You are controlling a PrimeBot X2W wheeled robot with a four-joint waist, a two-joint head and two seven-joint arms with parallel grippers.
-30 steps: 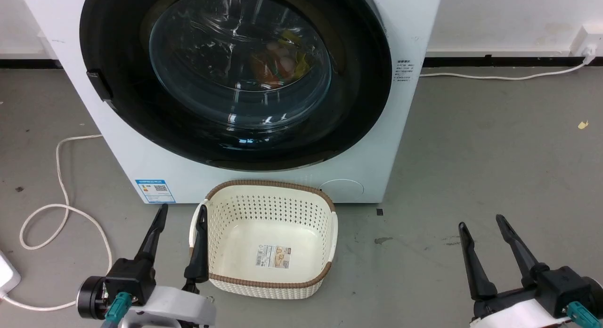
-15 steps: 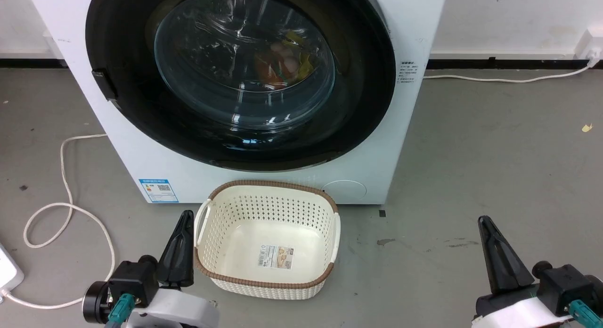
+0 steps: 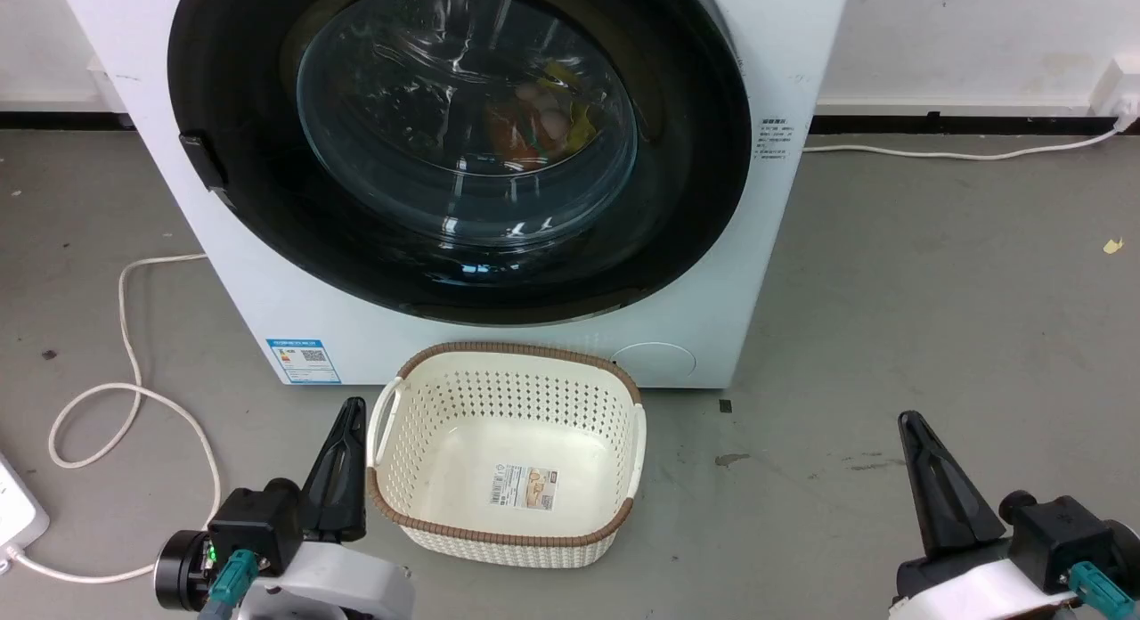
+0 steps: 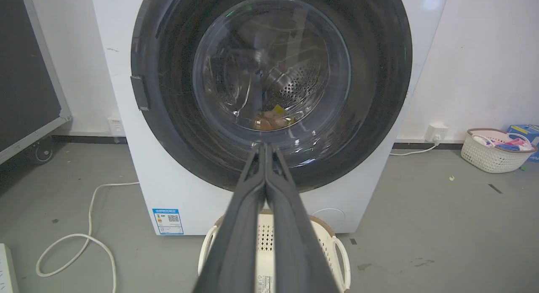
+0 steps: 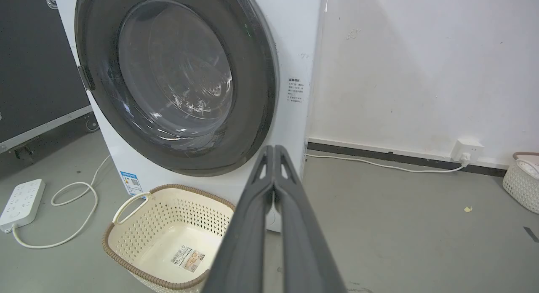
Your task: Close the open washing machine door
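Washing machine (image 3: 294, 313) white; door rim (image 3: 690, 157) glossy black; basket (image 3: 499, 549) cream, perforated, brown-edged.

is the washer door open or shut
Shut: the washing machine door lies flush against the washing machine front in all three views, and the drum is seen through its glass.

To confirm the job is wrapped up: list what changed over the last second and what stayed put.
The left gripper and right gripper both went from wide open to shut, closing on nothing. The head view shifted slightly: the camera moved, not the things. The washing machine door stayed closed on the washing machine; the cream basket stayed on the floor before it.
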